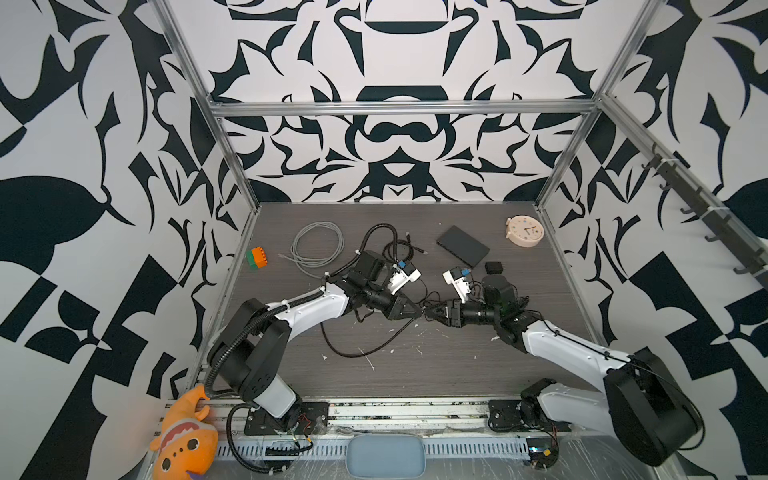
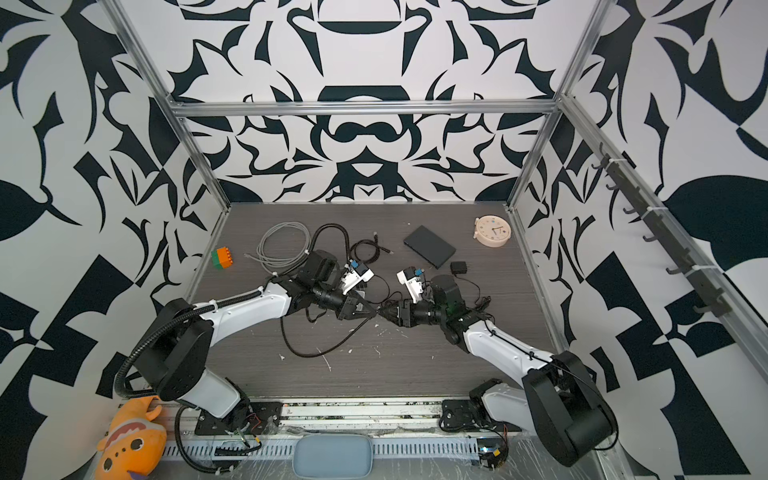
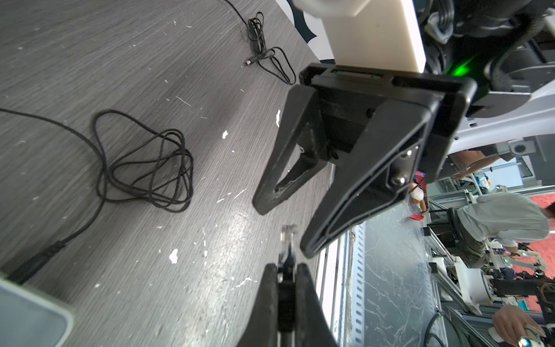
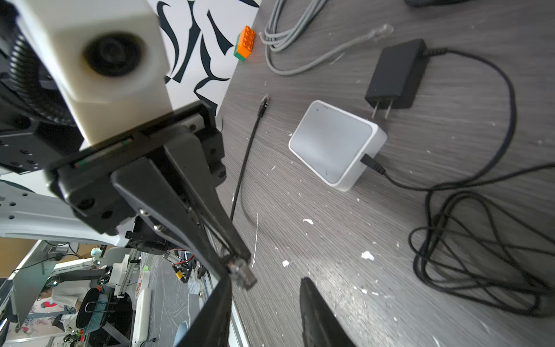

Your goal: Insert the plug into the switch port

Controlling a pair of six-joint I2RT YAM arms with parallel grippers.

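Observation:
My left gripper (image 3: 286, 267) is shut on a thin black cable just behind its clear plug (image 3: 289, 237), which sticks out past the fingertips. In both top views it meets my right gripper (image 1: 430, 312) over the middle of the table. The right gripper (image 4: 265, 279) stands open, and the plug (image 4: 242, 275) sits close beside one of its fingers (image 4: 216, 315); whether they touch I cannot tell. The switch (image 1: 462, 246), a flat black box, lies at the back right, apart from both grippers. Its ports do not show.
A small white box (image 4: 336, 144) with a black cord plugged in lies beside a black power adapter (image 4: 396, 75) and a tangle of black cord (image 4: 480, 246). Farther off are a grey coiled cable (image 1: 318, 249), an orange-green brick (image 1: 257, 257) and a clock (image 1: 524, 231).

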